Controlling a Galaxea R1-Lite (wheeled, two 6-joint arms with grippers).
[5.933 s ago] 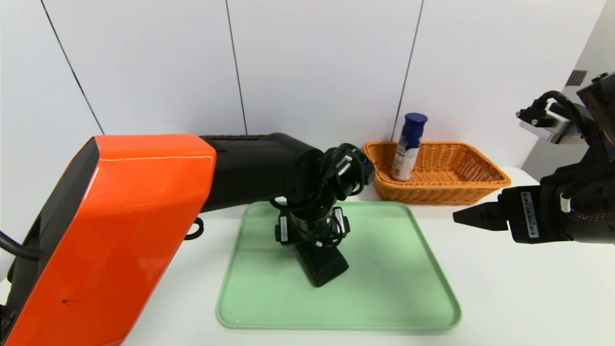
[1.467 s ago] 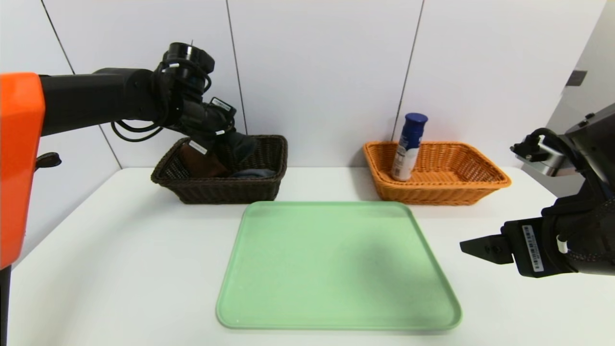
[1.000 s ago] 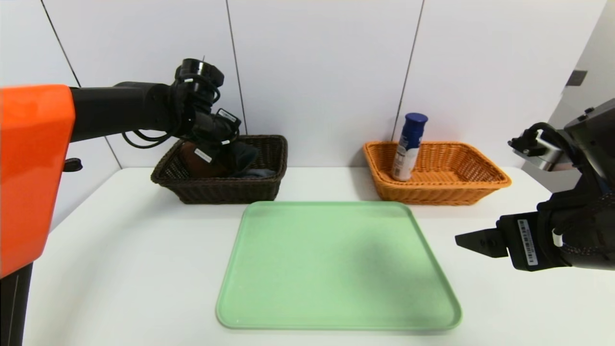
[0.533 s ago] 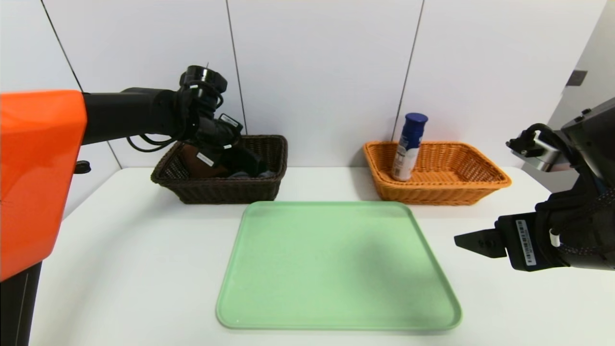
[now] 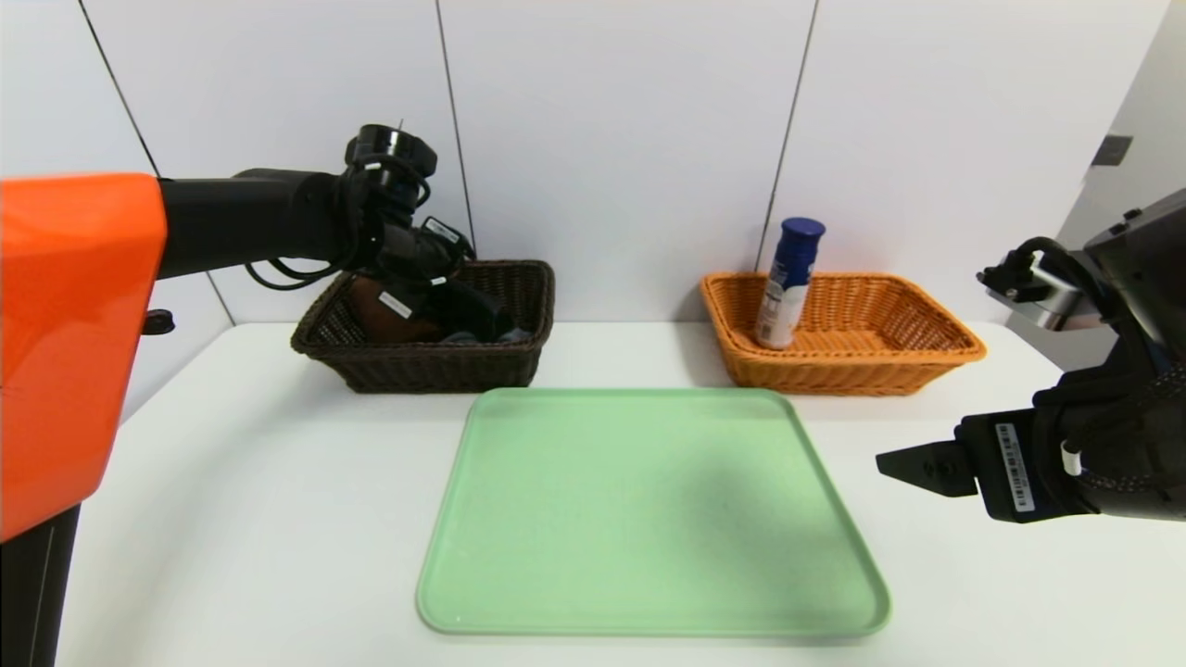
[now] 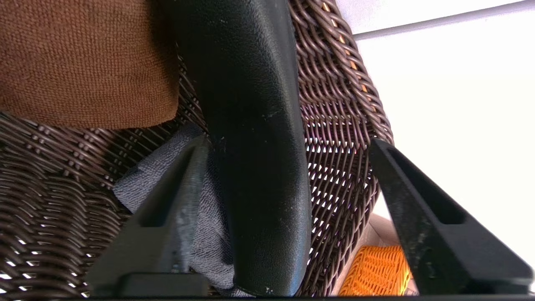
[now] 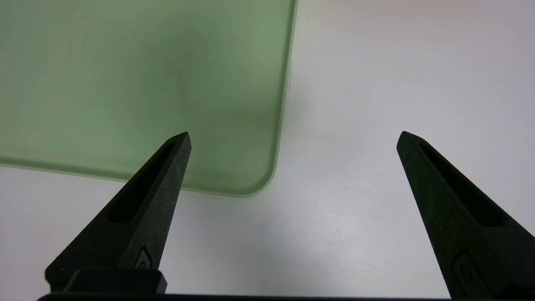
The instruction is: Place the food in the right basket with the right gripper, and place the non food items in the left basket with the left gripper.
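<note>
Where head view hides it, left pincer (image 6: 288, 142) gapes around black case (image 6: 255, 138).

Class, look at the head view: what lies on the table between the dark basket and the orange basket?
Nothing: in the head view the table between the dark basket and the orange basket is bare. The green tray lies nearer the robot.

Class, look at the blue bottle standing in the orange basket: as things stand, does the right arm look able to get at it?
Probably yes. The blue bottle stands upright at the left end of the orange basket, its top above the rim. The right tool hangs open over the table beside the green tray, with nothing between.
</note>
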